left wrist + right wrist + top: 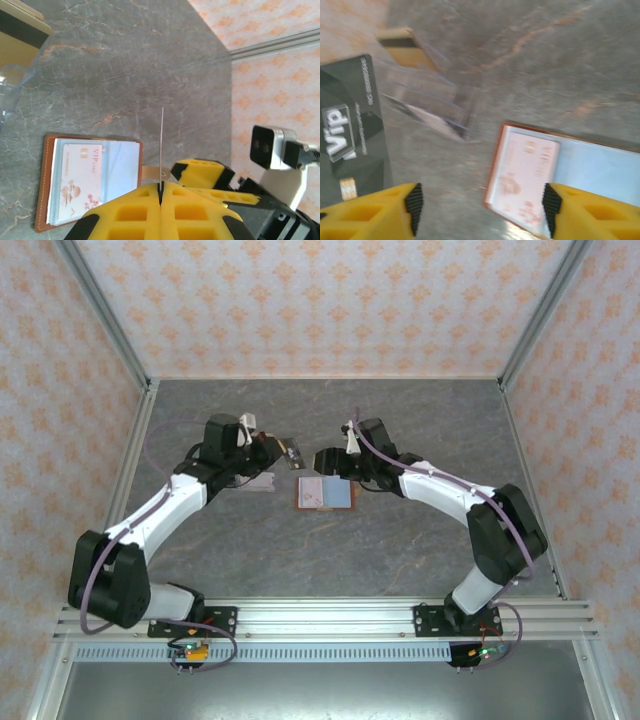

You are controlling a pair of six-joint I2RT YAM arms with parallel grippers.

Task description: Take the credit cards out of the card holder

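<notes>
The card holder (325, 493) lies open near the middle of the table (400, 560), with a pinkish-white card (80, 182) in its pocket. The left gripper (161, 187) is pinched tight on a thin card (162, 140), seen edge-on and held clear of the holder, so one extraction looks done. The right gripper (480, 205) hangs with its fingers wide apart, holding nothing, just over the holder's edge. The next move, I judge, is to take the thin card from the left gripper with the right one

Around me: grey marbled tabletop (400, 550), pale orange-patterned walls (330, 300) on three sides, aluminium corner posts (105, 315), slotted rail (330, 618) along my near edge.
</notes>
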